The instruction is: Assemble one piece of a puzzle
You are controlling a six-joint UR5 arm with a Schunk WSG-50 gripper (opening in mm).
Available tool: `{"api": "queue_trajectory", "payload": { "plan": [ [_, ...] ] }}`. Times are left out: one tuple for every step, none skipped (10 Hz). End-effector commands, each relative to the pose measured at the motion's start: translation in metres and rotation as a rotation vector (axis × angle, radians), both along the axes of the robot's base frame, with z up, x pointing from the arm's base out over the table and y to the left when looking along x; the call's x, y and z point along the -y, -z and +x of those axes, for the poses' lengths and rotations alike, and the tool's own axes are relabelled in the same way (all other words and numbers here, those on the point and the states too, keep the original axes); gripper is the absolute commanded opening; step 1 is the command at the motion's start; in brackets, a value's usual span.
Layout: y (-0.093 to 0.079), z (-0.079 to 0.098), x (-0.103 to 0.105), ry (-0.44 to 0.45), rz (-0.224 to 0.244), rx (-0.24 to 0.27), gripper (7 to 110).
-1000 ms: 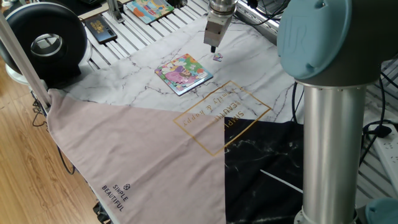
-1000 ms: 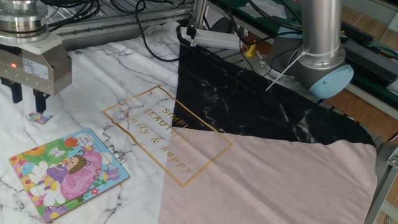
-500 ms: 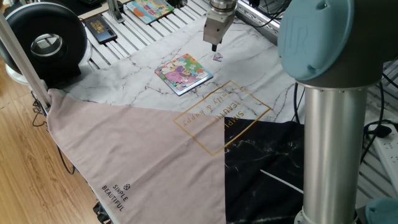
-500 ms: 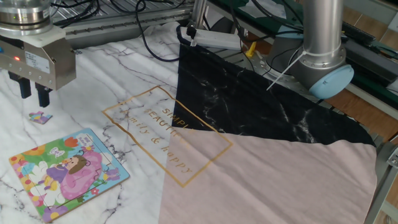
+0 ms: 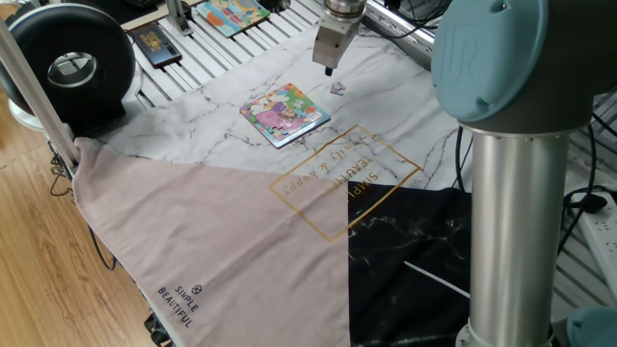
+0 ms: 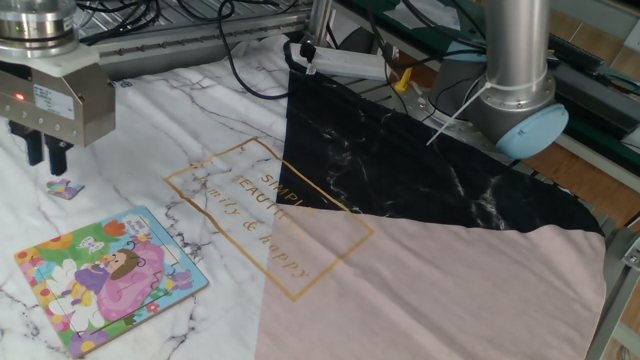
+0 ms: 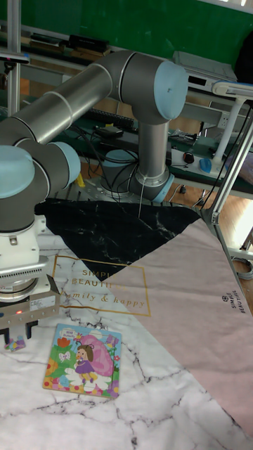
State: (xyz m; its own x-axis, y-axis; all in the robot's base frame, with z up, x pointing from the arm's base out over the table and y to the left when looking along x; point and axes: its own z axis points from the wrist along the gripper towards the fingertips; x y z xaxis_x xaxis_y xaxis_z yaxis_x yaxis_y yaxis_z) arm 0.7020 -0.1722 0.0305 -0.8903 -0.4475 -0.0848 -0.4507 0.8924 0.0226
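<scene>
Hovering at upper left, my gripper [image 6: 43, 153] is above the piece [image 6: 66, 187], jaws narrowly parted and empty; piece lies loose above the puzzle [image 6: 108, 277]; I judge the pick missed.

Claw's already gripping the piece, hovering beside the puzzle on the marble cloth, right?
Not gripping. The other fixed view shows the piece lying loose on the cloth, with the claw above it, empty. The rest holds: it hovers beside the puzzle.
</scene>
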Motion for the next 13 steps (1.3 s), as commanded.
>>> {"api": "queue_trajectory", "payload": {
  "plan": [
    [0.005, 0.000, 0.001, -0.022, 0.019, 0.022, 44],
    [0.006, -0.002, 0.004, -0.012, 0.005, 0.015, 44],
    [0.009, -0.009, 0.006, 0.010, -0.003, -0.012, 44],
    [0.014, -0.012, 0.005, 0.040, -0.004, -0.021, 44],
    [0.018, -0.010, 0.009, 0.045, -0.016, -0.013, 44],
    [0.020, -0.009, 0.008, 0.047, -0.014, -0.009, 44],
    [0.020, -0.006, 0.010, 0.042, -0.023, 0.002, 44],
    [0.020, -0.007, 0.009, 0.039, -0.024, 0.004, 44],
    [0.020, -0.007, 0.010, 0.039, -0.025, 0.004, 44],
    [0.021, -0.008, 0.009, 0.042, -0.020, -0.002, 44],
    [0.021, -0.011, 0.009, 0.048, -0.022, -0.013, 44],
    [0.022, -0.014, 0.008, 0.051, -0.022, -0.026, 44],
    [0.023, -0.017, 0.008, 0.050, -0.022, -0.035, 44]
  ]
}}
